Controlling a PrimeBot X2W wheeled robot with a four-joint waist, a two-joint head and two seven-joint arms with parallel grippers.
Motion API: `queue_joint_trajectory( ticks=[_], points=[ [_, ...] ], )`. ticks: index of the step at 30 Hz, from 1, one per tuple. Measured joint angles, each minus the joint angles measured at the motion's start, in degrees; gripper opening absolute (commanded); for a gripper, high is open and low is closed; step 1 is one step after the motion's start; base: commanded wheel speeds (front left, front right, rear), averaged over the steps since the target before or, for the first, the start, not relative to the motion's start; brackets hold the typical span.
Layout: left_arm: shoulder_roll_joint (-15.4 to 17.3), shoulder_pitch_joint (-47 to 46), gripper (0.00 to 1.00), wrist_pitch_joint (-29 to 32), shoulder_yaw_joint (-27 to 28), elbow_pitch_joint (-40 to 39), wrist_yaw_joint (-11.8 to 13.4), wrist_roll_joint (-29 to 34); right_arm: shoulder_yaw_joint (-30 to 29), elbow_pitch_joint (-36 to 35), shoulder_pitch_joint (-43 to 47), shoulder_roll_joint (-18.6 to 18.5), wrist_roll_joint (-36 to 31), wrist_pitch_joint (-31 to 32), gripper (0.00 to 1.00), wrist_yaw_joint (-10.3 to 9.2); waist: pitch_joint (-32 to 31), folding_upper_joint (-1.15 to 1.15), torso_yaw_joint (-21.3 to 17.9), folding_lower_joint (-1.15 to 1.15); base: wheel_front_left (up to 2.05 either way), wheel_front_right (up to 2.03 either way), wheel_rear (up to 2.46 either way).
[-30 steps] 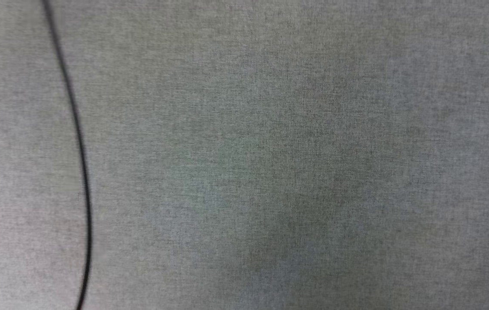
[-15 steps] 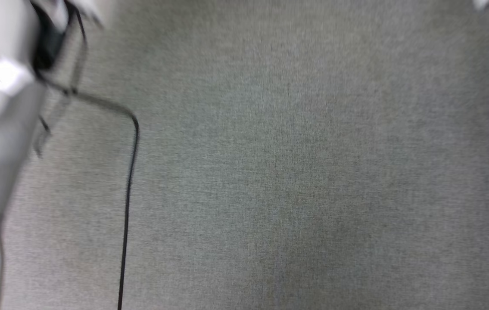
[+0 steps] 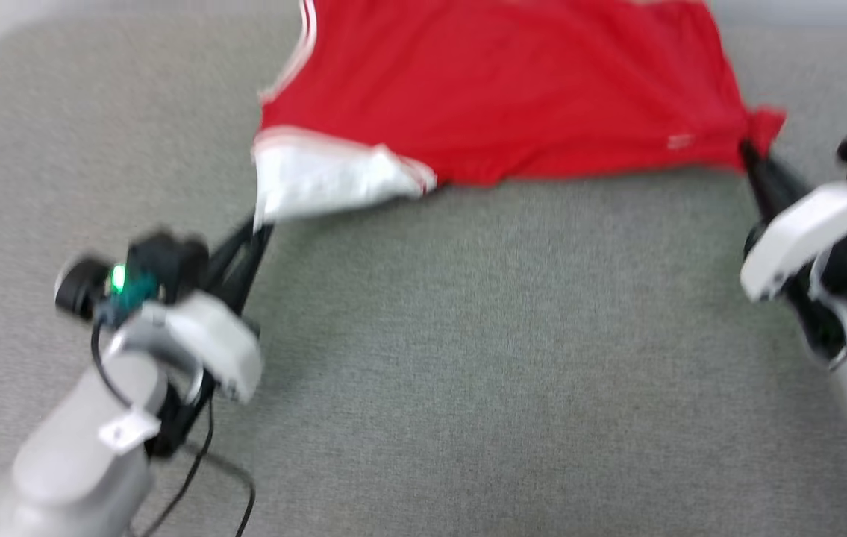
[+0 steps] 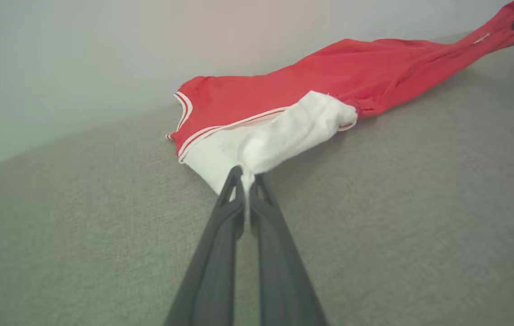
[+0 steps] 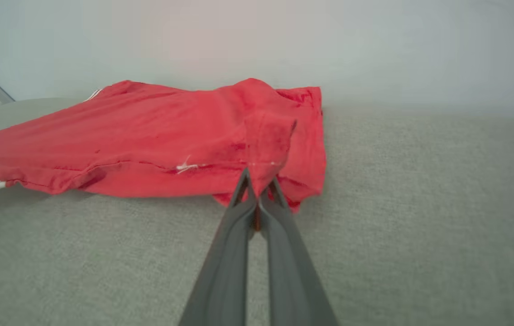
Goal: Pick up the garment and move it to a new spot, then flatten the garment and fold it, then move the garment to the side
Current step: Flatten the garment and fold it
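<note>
- My left claw (image 4: 247, 183) is clenched on the edge of the white sleeve (image 4: 284, 131) of the jersey (image 3: 513, 89). My right claw (image 5: 259, 190) is clenched on a bunched red corner at the other end.
- The jersey lies on the far part of the grey counter (image 3: 468, 373), near the wall (image 4: 103, 54). It is stretched sideways between my two claws.
- The head view is blurred, so I can't say for sure which face is up.
- I take this to be the moving step, with flattening and folding not yet done.
- To do it well, I should move both claws at one pace and hold them well apart, so the cloth is taut but not strained.
- The sleeve is doubled over on itself, and thin fabric may slip from so small a pinch, so no jerks.
- I should lift enough that the middle doesn't drag and roll under, then lay it down smoothly before opening.
</note>
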Motion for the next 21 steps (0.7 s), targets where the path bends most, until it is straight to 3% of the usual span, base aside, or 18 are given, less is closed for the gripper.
queue_joint_trajectory(
  ticks=[10, 21],
  points=[
    [6.9, 15.3, 0.0, 3.5, -0.6, -9.9, 3.0, -3.7, 3.1, -3.1, 11.6, -1.5, 7.7, 4.4, 0.0, 0.0, -8.9, 0.0, 0.4, 0.0, 0.0, 0.0, 0.0],
    [12.1, 28.1, 0.0, 7.7, -3.4, -19.5, 5.6, -6.6, 4.0, -10.0, 24.3, -6.3, 16.2, 10.3, 0.0, 0.0, -16.6, 0.0, 0.2, 0.0, 0.0, 0.0, 0.0]
  ],
)
